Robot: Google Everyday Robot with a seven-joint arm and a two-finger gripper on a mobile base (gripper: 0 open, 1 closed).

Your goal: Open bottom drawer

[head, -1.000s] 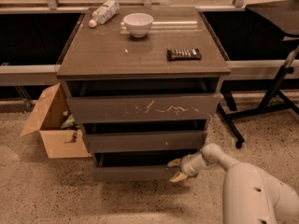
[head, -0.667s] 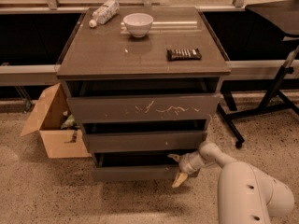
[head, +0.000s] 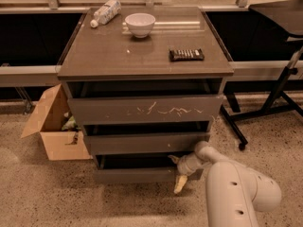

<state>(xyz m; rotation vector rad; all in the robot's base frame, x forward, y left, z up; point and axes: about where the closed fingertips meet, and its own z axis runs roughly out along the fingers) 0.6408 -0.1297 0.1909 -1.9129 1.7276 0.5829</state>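
Purchase on the panel's upper edge is what this step depends on, since the bottom drawer [head: 132, 175] has no handle. It is the lowest of the three fronts in the cabinet [head: 142, 65], just above the floor, and shows only a dark slot above it, so I judge it barely open, if at all.

The gripper [head: 176, 171] is at the drawer's right end, reaching in from the white arm [head: 236, 193] at lower right. Its fingers [head: 180, 183] are spread wide. One points up into the dark slot and the other hangs low in front of the panel's lower edge. It looks as though the upper finger is hooked behind the top edge, but the shadow there is too deep to be sure.

To do it well:
- Seat the upper finger fully behind the edge before pulling.
- Draw straight out, square to the cabinet.
- Pull slowly, because pulling from one end could make the drawer bind on its runners.
- Keep the wrist low so it clears the middle drawer [head: 142, 144] above.

No writing can be read anywhere:
- The bottle [head: 105, 12] lying on the cabinet top has a pale label, but it is illegible.
- The dark packet [head: 186, 55] shows no lettering.
- The white bowl [head: 140, 23] is plain, and the cardboard box [head: 52, 126] on the floor to the left has a dark mark on its front, but it is illegible.
- The whitish marks on the top drawer [head: 147, 110] are scratches, not text.
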